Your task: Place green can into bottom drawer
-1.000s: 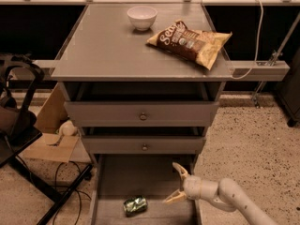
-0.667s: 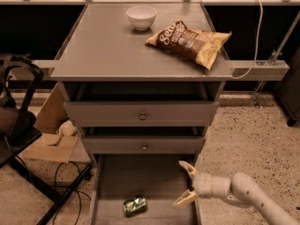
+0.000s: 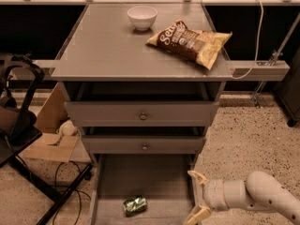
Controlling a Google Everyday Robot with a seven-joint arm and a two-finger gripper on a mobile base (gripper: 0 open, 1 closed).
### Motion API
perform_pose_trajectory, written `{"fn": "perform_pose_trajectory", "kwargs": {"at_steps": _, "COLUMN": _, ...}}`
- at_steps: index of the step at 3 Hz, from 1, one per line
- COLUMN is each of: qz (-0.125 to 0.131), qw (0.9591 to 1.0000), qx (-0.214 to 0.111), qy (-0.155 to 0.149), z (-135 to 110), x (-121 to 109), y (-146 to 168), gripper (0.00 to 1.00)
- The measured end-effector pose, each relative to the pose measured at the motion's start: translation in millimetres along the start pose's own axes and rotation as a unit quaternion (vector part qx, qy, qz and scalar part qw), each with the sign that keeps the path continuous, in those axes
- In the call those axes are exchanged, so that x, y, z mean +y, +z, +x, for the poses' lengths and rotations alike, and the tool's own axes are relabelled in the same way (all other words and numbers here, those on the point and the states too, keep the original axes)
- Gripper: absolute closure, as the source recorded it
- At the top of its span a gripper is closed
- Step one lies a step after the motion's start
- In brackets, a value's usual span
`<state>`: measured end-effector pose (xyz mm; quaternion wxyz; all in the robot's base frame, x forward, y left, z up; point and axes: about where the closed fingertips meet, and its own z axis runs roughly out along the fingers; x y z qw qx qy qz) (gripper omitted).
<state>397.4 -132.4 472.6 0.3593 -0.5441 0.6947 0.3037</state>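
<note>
The green can (image 3: 135,205) lies on its side on the floor of the open bottom drawer (image 3: 159,182), near its front left. My gripper (image 3: 197,197) hangs over the drawer's right rail, to the right of the can and apart from it. Its two tan fingers (image 3: 197,176) are spread wide and hold nothing. The white arm runs off to the lower right.
Two upper drawers with round knobs (image 3: 143,116) are shut. On the tabletop sit a white bowl (image 3: 142,17) and a brown chip bag (image 3: 191,41). A black chair (image 3: 18,125), a cardboard box (image 3: 49,135) and cables stand on the floor at the left.
My gripper has drawn back to the right, from inside the drawer to over its right rail, empty. The can has stayed where it lay.
</note>
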Motion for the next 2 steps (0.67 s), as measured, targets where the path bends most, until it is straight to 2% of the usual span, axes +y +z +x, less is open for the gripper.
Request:
{"fn": "perform_pose_trajectory", "kwargs": {"at_steps": 1, "qz": -0.010, "qw": 0.9954, "qx": 0.094, "qy": -0.018, "z": -23.0, "x": 35.1, "y": 1.8, "gripper": 0.00}}
{"fn": "perform_pose_trajectory", "kwargs": {"at_steps": 2, "qz": -0.016, "qw": 0.9904, "qx": 0.137, "qy": -0.002, "z": -24.3, "x": 63.7, "y": -6.0, "gripper": 0.00}}
